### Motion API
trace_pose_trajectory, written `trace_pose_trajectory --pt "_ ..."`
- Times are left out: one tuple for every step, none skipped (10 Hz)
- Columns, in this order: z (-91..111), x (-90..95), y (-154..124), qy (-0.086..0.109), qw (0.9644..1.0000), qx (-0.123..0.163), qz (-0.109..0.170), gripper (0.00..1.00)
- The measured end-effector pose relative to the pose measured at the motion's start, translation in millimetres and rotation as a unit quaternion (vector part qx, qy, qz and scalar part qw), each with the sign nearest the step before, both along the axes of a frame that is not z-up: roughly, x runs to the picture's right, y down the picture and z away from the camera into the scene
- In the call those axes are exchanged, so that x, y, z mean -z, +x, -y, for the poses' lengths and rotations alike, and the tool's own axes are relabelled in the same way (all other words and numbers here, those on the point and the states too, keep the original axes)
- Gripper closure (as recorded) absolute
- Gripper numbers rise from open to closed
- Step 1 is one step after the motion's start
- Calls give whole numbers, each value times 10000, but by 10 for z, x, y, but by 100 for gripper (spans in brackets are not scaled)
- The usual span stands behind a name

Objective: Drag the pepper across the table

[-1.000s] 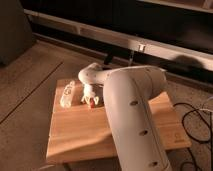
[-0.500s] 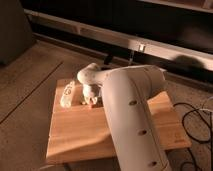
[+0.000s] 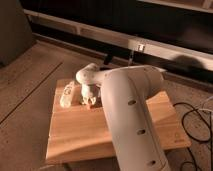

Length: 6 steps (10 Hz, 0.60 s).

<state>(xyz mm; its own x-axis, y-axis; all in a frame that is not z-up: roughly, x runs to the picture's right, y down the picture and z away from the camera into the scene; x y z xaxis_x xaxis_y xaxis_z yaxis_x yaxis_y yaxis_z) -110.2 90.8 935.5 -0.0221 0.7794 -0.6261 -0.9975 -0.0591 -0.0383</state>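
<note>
Gripper (image 3: 88,97) is down at the far-left part of the table (image 3: 80,137), its tip right at the wood, just right of the cream lump (image 3: 66,95). Whether it is clenched or released cannot be told, because the joint above it and the arm cover most of it. The pepper (image 3: 90,104) shows as a small red-orange spot directly at the gripper's near tip, touching or almost touching it. Whether it is grasped or only pressed against cannot be told. It sits in the table's far-left quarter, well back from the near edge.

The arm (image 3: 131,117), a thick white tube with small dark holes along its side, comes in from the near right and crosses the middle of the table, hiding the wood beneath it. It ends in a rounded white joint (image 3: 89,75) above the gripper.

The cream lump is elongated and lies running near to far, close to the left edge and apart from the pepper.

The table is squarish, of light-brown planks, with a thick near edge, and stands on a speckled floor (image 3: 30,85). Dark cables (image 3: 192,112) loop on the floor to its right. A pale rail (image 3: 165,47) runs along the dark far wall.
</note>
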Motion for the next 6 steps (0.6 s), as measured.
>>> trace_pose_trajectory --pt "-1 15 -44 8 10000 31 33 100" --pt "-9 39 -98 14 9999 64 76 100" --pt "-16 82 -177 38 9998 106 135 100" --pt "-21 105 -209 65 9998 124 158 100" --pt "-30 154 -268 103 9996 145 205 100" --pt "-36 203 -324 147 9994 175 246 100"
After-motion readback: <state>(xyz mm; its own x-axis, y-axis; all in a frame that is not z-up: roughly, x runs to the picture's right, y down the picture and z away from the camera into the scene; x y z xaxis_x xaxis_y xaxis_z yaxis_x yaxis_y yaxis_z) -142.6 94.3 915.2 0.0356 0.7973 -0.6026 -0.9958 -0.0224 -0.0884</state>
